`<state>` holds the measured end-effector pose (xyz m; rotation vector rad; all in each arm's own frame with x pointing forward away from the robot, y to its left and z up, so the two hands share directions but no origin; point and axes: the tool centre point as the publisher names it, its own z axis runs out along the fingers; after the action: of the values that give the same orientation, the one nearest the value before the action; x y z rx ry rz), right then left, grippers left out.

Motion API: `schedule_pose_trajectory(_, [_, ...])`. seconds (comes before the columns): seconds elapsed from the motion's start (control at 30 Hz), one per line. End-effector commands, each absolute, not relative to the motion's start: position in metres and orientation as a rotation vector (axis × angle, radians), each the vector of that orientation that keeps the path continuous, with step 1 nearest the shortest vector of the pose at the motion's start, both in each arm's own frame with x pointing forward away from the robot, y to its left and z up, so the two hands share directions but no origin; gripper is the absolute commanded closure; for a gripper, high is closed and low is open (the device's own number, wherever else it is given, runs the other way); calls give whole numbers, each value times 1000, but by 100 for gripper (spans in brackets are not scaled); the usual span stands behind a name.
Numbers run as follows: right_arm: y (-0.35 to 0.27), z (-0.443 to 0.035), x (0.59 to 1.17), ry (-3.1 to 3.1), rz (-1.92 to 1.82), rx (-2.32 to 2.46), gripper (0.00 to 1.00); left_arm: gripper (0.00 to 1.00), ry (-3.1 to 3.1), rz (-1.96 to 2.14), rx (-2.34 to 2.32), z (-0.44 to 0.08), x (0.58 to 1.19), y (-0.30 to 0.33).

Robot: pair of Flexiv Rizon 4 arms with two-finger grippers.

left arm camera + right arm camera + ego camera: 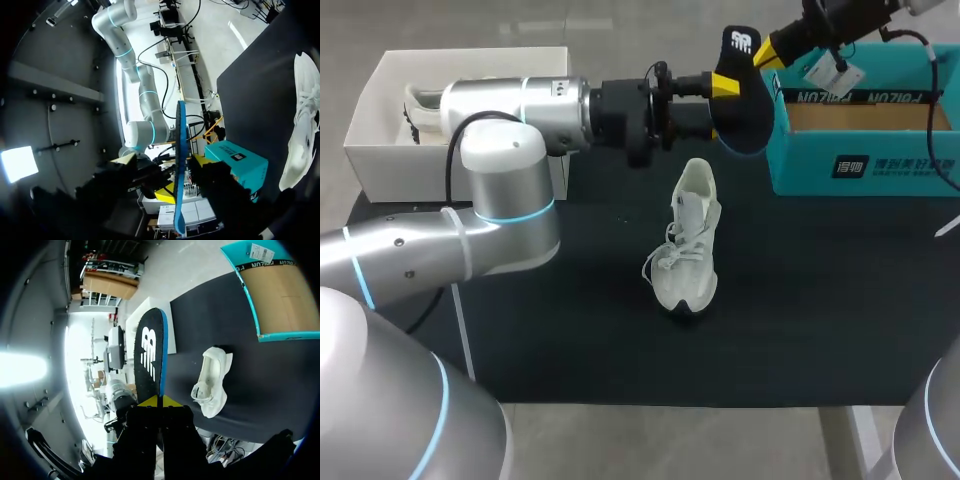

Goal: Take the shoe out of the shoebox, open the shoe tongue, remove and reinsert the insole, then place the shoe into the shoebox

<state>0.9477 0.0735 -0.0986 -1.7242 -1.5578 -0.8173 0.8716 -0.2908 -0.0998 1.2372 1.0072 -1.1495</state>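
A black insole (742, 100) with a blue underside hangs in the air above the far side of the mat. My right gripper (768, 52) is shut on its upper end, and its yellow tips (159, 401) pinch the insole (150, 355). My left gripper (725, 105) reaches across from the left and is open, one finger on each side of the insole (179, 165) with gaps showing. The white shoe (690, 245) lies on the black mat below, laces loose. The teal shoebox (860, 150) stands open at the far right.
A white box (380, 110) at the far left holds another white shoe (415, 115). My left arm's elbow (505, 190) hangs over the left part of the black mat (820, 300). A paper label is stuck on the inside of the teal shoebox.
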Motion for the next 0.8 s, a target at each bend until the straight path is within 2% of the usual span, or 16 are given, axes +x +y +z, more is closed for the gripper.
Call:
schedule_pose_trajectory(0.03, [70, -98, 938, -1556, -827, -1732, 100, 39, 1027, -1125, 1226, -97, 866, -294])
schedule_pose_trajectory(0.1, [69, -98, 934, -1556, -823, -1731, 100, 36, 1031, -1112, 1226, -96, 865, -294])
schedule_pose_trajectory(0.27, [68, -93, 925, -1528, -841, -1727, 100, 38, 1047, -1080, 1224, -94, 861, -295])
schedule_pose_trajectory(0.3, [68, -92, 923, -1529, -841, -1727, 100, 41, 1050, -1077, 1221, -93, 860, -295])
schedule_pose_trajectory(0.33, [69, -91, 922, -1531, -843, -1725, 100, 50, 1052, -1075, 1220, -93, 859, -295])
schedule_pose_trajectory(0.37, [70, -90, 921, -1537, -843, -1721, 100, 55, 1058, -1074, 1216, -93, 859, -295])
schedule_pose_trajectory(0.43, [73, -88, 919, -1547, -841, -1713, 100, 60, 1062, -1076, 1215, -93, 858, -296])
schedule_pose_trajectory(0.6, [77, -88, 915, -1546, -846, -1699, 100, 61, 1082, -1055, 1215, -93, 856, -299])
schedule_pose_trajectory(0.63, [78, -88, 914, -1545, -846, -1699, 100, 67, 1086, -1050, 1218, -93, 856, -299])
schedule_pose_trajectory(0.67, [78, -88, 914, -1545, -845, -1697, 100, 80, 1090, -1045, 1217, -93, 855, -300])
schedule_pose_trajectory(0.73, [79, -89, 912, -1547, -842, -1693, 100, 97, 1097, -1041, 1222, -92, 854, -300])
schedule_pose_trajectory(0.8, [79, -89, 911, -1548, -839, -1691, 100, 100, 1103, -1041, 1226, -92, 854, -302])
